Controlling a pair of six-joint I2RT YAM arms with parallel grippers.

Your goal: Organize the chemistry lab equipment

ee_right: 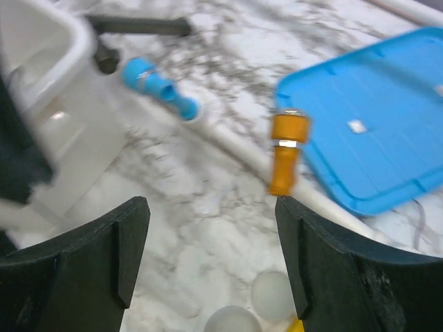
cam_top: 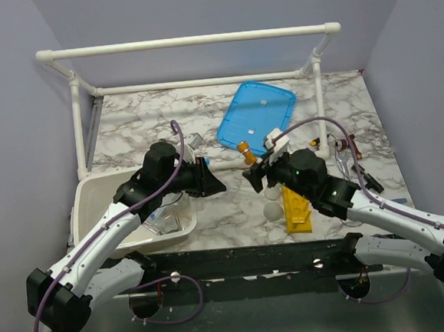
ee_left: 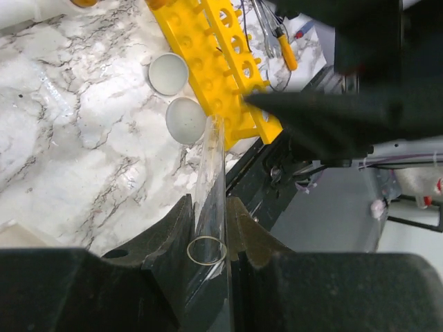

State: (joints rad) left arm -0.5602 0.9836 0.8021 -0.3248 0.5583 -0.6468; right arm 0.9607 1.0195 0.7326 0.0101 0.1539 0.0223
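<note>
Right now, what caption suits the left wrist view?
Left gripper shut on a clear glass tube, pointing toward the yellow rack on the marble table.

tube [ee_left: 211,173]: clear glass, glossy | rack [ee_left: 208,48]: smooth plastic | tabletop [ee_left: 69,138]: marbled, smooth | lid [ee_right: 374,117]: smooth plastic

Marble table [cam_top: 157,125]: tub [cam_top: 86,193], lid [cam_top: 256,113], rack [cam_top: 296,210]

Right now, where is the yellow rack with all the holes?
In the top view, the yellow rack lies at the near right of the marble table, partly under the right arm, with two round white cups just left of it.
</note>
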